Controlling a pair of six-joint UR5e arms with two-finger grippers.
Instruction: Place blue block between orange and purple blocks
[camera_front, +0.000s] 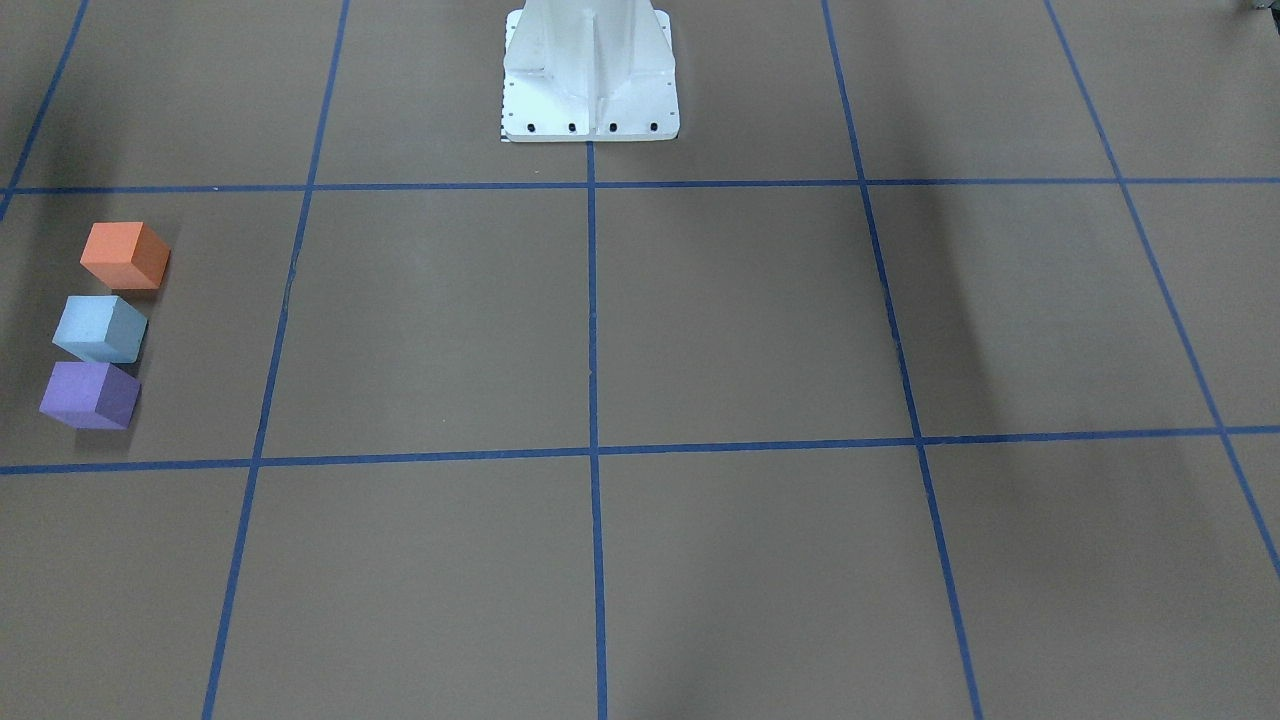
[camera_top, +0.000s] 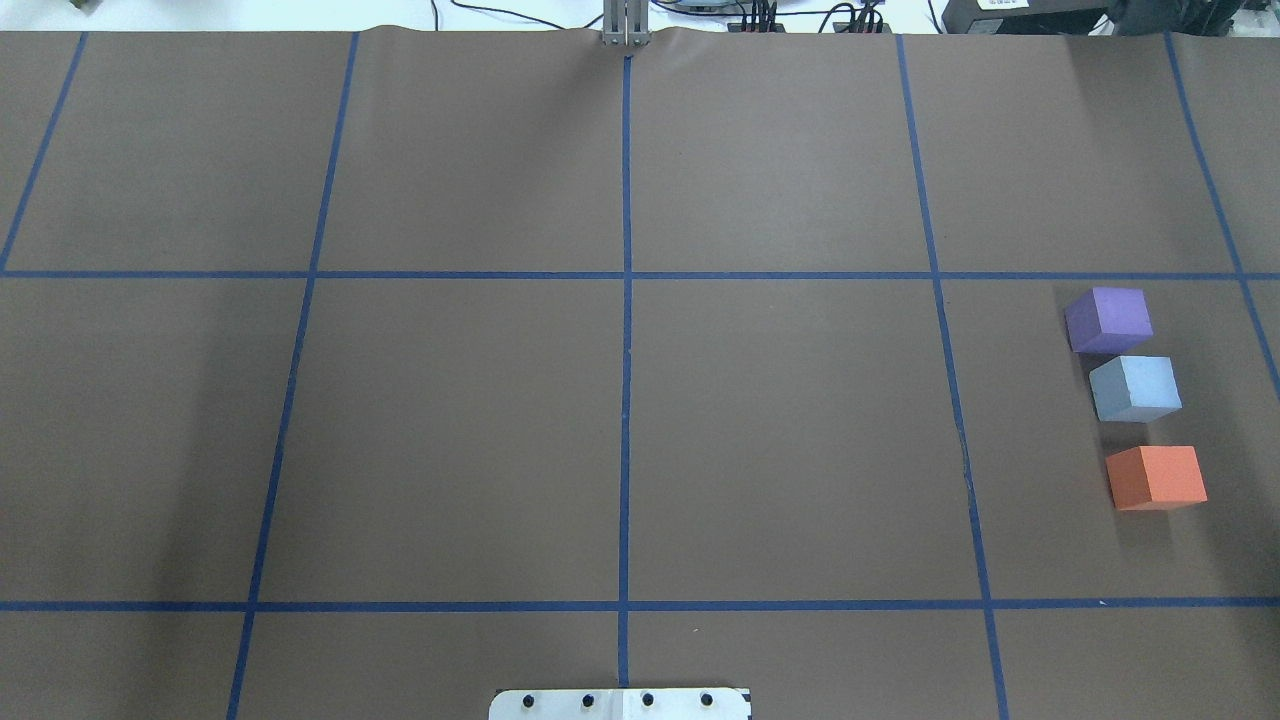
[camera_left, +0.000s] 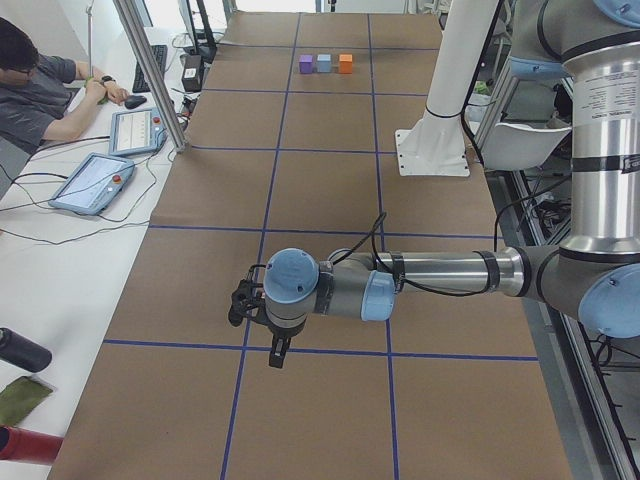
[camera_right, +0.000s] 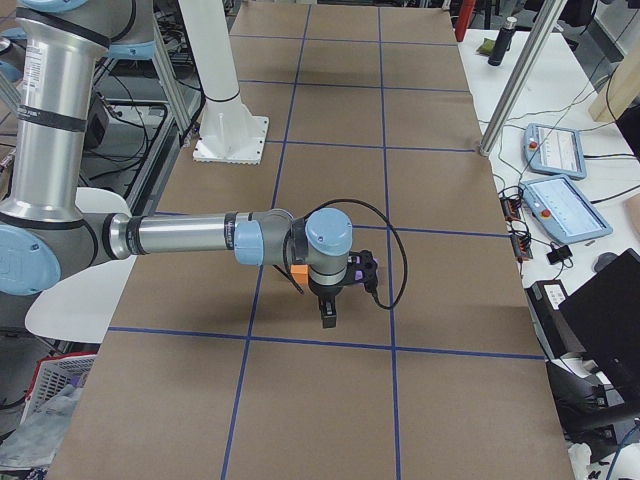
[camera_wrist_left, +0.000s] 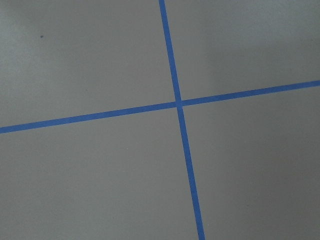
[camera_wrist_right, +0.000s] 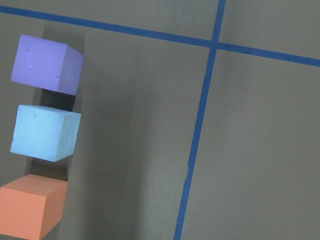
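Note:
The blue block (camera_top: 1135, 388) stands on the table between the purple block (camera_top: 1108, 320) and the orange block (camera_top: 1156, 477), in one row, close but apart. The row also shows in the front view with the blue block (camera_front: 100, 328) in the middle, and in the right wrist view (camera_wrist_right: 45, 132). My right gripper (camera_right: 328, 312) hangs beside the row, clear of the blocks. My left gripper (camera_left: 277, 353) hangs over bare table, far from them. Both show only in the side views, so I cannot tell whether they are open or shut.
The brown table cover (camera_top: 620, 440) carries a grid of blue tape lines (camera_top: 626, 300). The robot's white base (camera_front: 590, 75) stands at the table's middle edge. An operator (camera_left: 40, 90) sits beside tablets at the far side.

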